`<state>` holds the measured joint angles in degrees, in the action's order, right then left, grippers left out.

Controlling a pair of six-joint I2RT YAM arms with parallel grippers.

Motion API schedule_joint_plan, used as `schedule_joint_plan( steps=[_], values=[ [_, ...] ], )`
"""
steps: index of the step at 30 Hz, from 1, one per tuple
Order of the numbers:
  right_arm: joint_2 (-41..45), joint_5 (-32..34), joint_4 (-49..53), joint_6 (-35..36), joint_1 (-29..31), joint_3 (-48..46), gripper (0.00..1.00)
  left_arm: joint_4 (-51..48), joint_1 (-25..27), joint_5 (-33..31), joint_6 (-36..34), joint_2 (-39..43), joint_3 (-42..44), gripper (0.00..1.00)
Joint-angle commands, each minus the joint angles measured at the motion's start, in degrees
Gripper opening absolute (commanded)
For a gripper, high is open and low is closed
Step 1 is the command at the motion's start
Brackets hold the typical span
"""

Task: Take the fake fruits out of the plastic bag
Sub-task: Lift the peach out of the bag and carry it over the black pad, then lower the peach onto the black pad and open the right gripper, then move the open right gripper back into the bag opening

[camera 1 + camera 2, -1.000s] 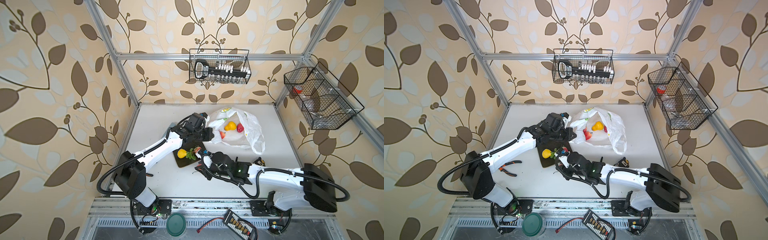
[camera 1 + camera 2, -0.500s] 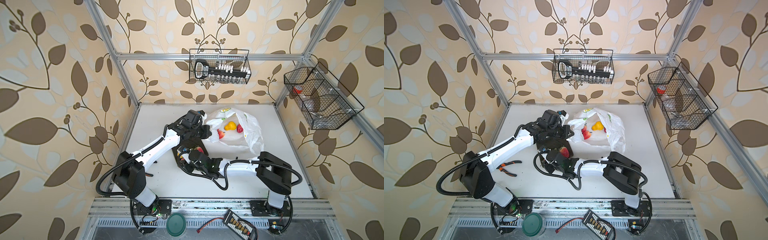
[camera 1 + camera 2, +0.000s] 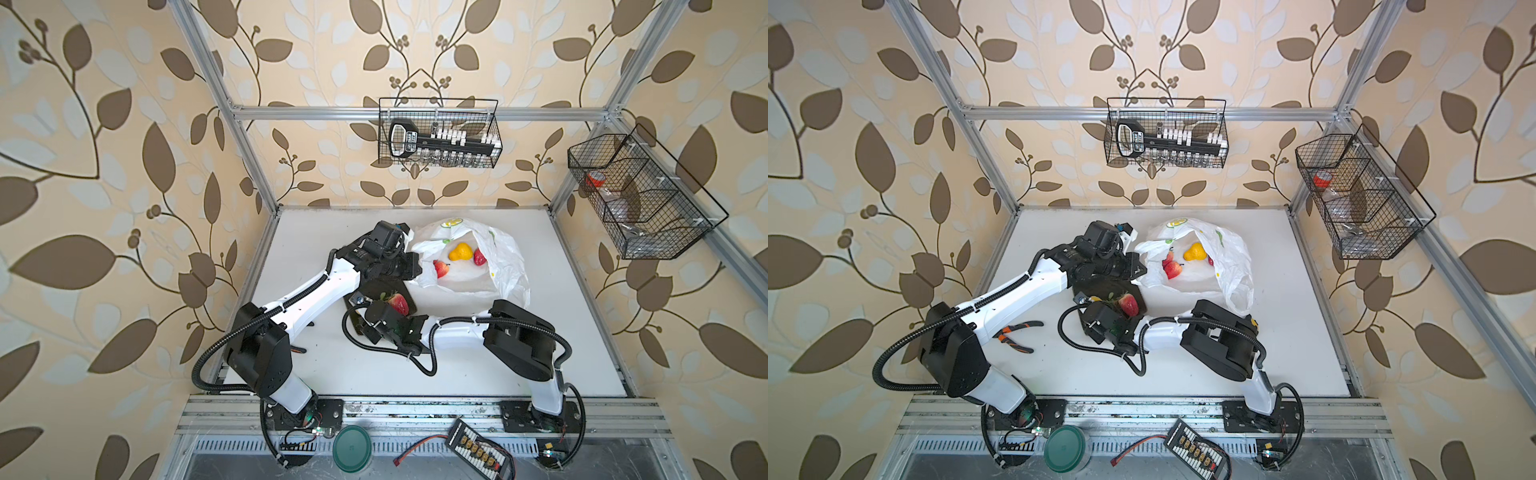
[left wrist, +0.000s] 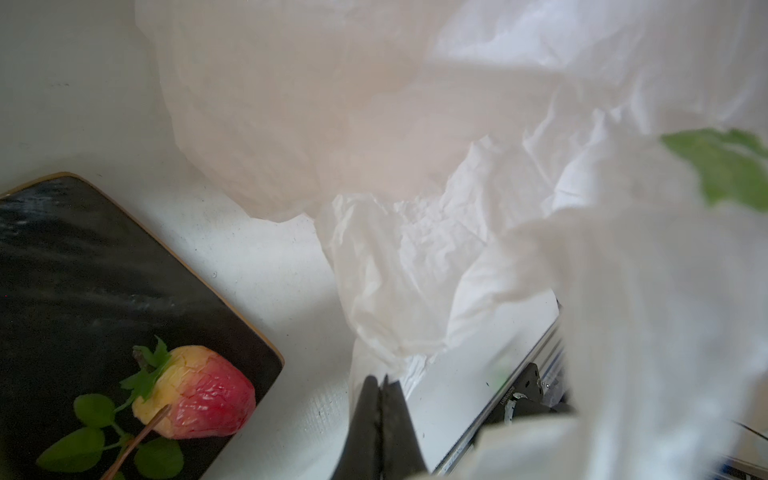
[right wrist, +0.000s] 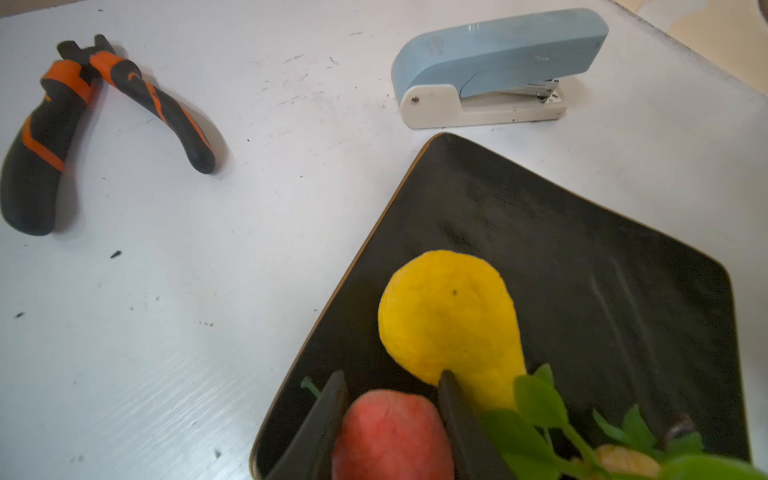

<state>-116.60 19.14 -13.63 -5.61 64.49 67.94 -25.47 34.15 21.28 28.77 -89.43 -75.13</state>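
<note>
While left gripper (image 4: 379, 380) sits pinched tight on crinkly rim of thin white plastic bag (image 3: 505, 270), right gripper (image 5: 392, 376) is clamped either side of smooth pink-red fruit (image 5: 390, 436), low over glossy black square tray (image 5: 582, 249). Lumpy yellow pear-shaped fruit (image 5: 449, 320) on tray just ahead of fingertips; pretty wrinkled red-yellow strawberry (image 4: 199, 399) there too. Just right of centre in both top views, bag mouth gapes: one yellow fruit (image 3: 460, 252), two red fruits (image 3: 441, 268) inside. Orange-black pliers (image 5: 62, 124), pale blue stapler (image 5: 498, 58) lie on white table (image 5: 208, 332) beyond tray.
</note>
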Motion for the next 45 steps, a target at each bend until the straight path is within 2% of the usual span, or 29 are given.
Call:
schedule_joint_plan(
  steps=[1, 5, 9, 17, 22, 27, 32, 34, 36, 41, 45],
  values=[
    [-1.53, 0.96, 0.65, 0.25, 0.29, 1.06, 0.4, 0.0, 0.03, 1.57, -1.02, 1.54, -2.38, 0.0],
    [0.06, 0.6, -1.22, 0.24, 0.29, -0.5, 0.55, 0.06, -0.05, 1.84, -1.03, 1.44, -2.51, 0.0],
    [3.48, -0.48, -2.94, 1.09, 0.54, -2.86, 0.59, 0.16, -0.02, 1.79, -0.98, 1.35, -2.72, 0.0],
    [18.24, -5.21, -7.44, 4.28, 3.29, -16.18, 0.57, 0.36, 0.0, 1.77, -0.91, 1.28, -2.82, 0.0],
    [31.53, -4.63, -2.05, 0.42, 4.24, -24.03, 0.5, 0.39, -0.05, 1.67, -0.74, 1.41, -2.9, 0.0],
    [48.08, 2.73, 8.92, -5.39, 4.24, -28.46, 0.43, 0.73, -0.05, 1.31, -0.39, 1.71, -2.71, 0.0],
    [56.13, 14.59, 18.76, -3.8, 3.48, -26.54, 0.42, 0.8, -0.05, 1.75, -0.23, 1.51, -2.76, 0.0],
    [56.72, 17.49, 20.4, -0.89, 1.66, -25.23, 0.42, 0.6, 0.03, 1.75, -0.33, 1.54, -2.74, 0.0],
    [56.41, 17.52, 21.51, 1.16, -2.23, -23.95, 0.41, 0.31, -0.04, 1.75, -0.52, 1.62, -2.77, 0.0],
    [51.92, 11.55, 21.83, 2.71, -14.35, -21.75, 0.39, 0.54, -0.01, 1.23, -0.33, 2.53, -1.8, 0.0],
    [44.66, 8.24, 21.66, 1.34, -20.75, -18.78, 0.37, 0.5, 0.01, 0.96, 0.14, 2.77, -1.24, 0.0]
  ],
)
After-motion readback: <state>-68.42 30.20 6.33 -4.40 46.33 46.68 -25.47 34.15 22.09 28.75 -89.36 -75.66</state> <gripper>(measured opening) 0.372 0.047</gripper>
